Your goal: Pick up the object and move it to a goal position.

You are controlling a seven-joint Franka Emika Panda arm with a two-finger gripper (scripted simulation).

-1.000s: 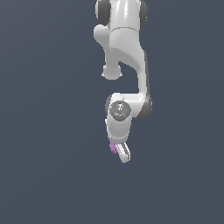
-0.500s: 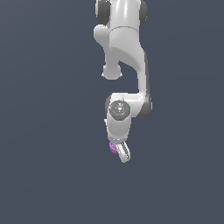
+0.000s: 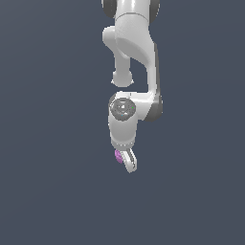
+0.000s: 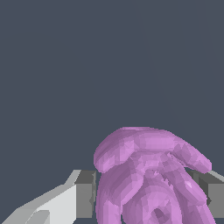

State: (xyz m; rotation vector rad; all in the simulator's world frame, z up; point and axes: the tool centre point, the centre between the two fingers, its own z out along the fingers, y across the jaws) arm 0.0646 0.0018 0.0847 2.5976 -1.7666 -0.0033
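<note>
The object (image 4: pixel 148 179), a pink-purple lumpy blob with a faceted surface, sat between the two fingers of the end effector (image 3: pixel 125 161), which was closed on it and holding it. Largest in the exterior view was the white Panda arm (image 3: pixel 131 52), which came down from the upper edge of the frame through a bend to a rounded wrist joint (image 3: pixel 123 109) with a dark circular cap. Below the wrist the end effector pointed downward and slightly toward the exterior view's right. One white finger (image 3: pixel 129 161) showed clearly there, and only a small part of the blob (image 3: pixel 118 156) peeked out just beside it, on the exterior view's left. In the wrist view the blob filled most of the gap, with a grey pad (image 4: pixel 86 194) touching it on one side and the other pad (image 4: pixel 209 192) close against its far side. Behind everything lay a plain dark grey-blue surface (image 3: pixel 48 143).
</note>
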